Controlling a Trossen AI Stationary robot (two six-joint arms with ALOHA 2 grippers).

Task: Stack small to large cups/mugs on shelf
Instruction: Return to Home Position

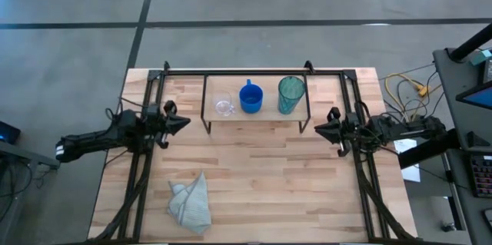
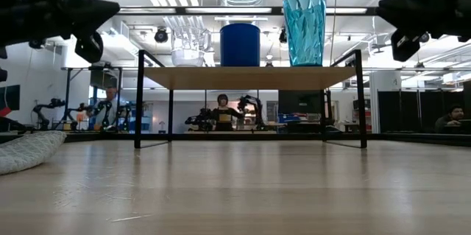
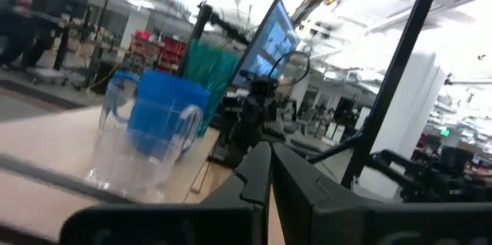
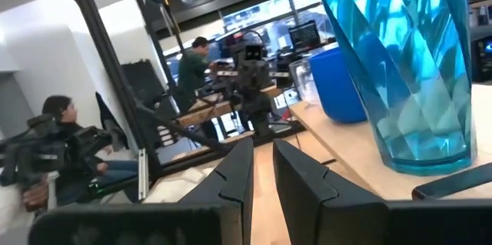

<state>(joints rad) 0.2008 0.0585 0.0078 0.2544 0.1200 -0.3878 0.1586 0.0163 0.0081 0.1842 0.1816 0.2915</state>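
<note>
Arms hover level, flanking shelf (image 1: pixel 254 119), fingers pointing inward.

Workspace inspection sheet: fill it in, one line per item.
Surface: light wood table, bare in the middle.
Job's things: clear glass cup, blue mug and teal tumbler stand in a row, small to large, on the shelf.
Clutter: crumpled pale cloth at the near left.
Grippers: left pincer shut, empty, left of the shelf; right pincer narrowly open, empty, right of it.
Cables: yellow and pale cords beyond the table's right edge.
Surroundings: workshop with seated people and other robot arms.
</note>
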